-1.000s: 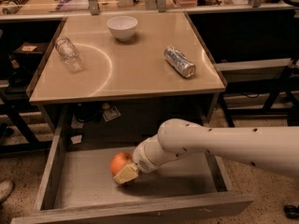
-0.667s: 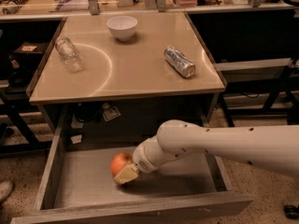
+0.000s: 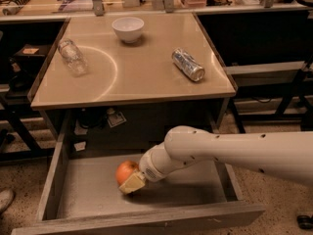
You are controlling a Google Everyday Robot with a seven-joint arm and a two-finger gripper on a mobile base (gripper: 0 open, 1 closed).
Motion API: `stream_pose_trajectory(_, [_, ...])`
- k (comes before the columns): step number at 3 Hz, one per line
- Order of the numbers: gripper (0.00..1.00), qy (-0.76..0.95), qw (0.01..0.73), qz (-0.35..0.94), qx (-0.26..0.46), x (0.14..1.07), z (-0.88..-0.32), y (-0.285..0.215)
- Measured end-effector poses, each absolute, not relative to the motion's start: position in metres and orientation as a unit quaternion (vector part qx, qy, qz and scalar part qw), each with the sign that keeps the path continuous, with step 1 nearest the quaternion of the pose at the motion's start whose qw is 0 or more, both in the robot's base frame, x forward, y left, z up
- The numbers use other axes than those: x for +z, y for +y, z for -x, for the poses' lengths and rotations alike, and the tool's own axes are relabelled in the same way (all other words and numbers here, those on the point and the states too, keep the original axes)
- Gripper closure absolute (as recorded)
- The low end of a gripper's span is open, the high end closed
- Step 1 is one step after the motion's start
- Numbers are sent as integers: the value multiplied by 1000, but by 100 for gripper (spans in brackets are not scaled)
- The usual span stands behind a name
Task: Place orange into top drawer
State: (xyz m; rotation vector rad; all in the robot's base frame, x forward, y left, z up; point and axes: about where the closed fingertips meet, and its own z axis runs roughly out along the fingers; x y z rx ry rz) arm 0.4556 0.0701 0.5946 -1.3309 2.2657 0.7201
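The orange (image 3: 125, 170) is inside the open top drawer (image 3: 93, 199), low over its grey bottom, left of the middle. My gripper (image 3: 130, 182) reaches in from the right on a white arm and its pale fingers are opening at the orange from the right and below. I cannot tell whether the orange rests on the drawer bottom. The drawer is pulled far out toward the camera, with its front panel (image 3: 146, 224) at the bottom edge of the view.
On the table top (image 3: 137, 72) above the drawer lie a white bowl (image 3: 128, 29) at the back, a clear bottle on its side (image 3: 72, 57) at the left and a silver can on its side (image 3: 188, 64) at the right. Cluttered shelves stand behind.
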Motion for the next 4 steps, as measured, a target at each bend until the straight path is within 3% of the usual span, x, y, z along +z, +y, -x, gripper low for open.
stream_pose_trajectory(2, [11,814,207,478,259,595,-456,70])
stream_pose_trajectory(3, [0,814,207,478,259,595,-456,70])
stream_pose_trajectory(4, [0,814,207,478,259,595,-456,70])
